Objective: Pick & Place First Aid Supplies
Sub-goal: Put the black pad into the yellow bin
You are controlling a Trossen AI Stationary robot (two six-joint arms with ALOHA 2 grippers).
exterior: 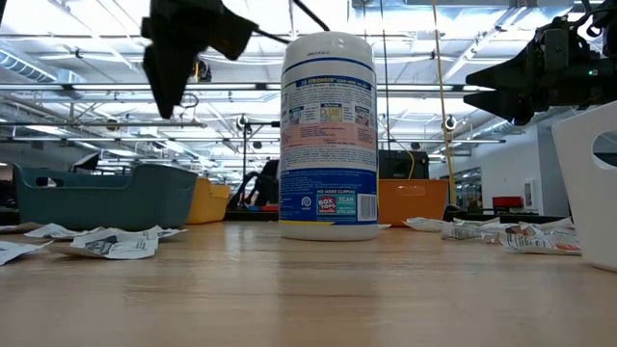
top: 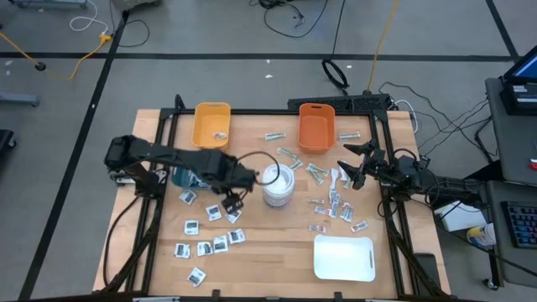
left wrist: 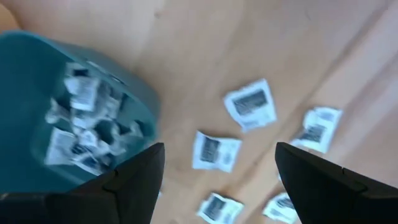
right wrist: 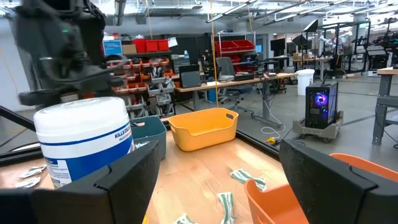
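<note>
1. High view: left gripper (top: 232, 204), jaws apart and empty, hangs above white square packets (top: 211, 228) beside the teal bin (top: 186, 177).
2. Risk: a flat packet slips the fingers or two lift together.
3. Right gripper (top: 348, 166), jaws apart, waits near green strips (top: 315, 172); the wipes canister (top: 278, 184) could be knocked.

White square packets with dark centres (top: 208, 237) lie flat and scattered on the left near part of the table; more of the same (left wrist: 84, 127) sit crumpled in a heap inside the teal bin; pale-green strips (top: 295, 159) lie loose toward the far side, between and beside the yellow and orange bins; small white-and-red sachets (top: 336, 206) cluster on the right.
</note>
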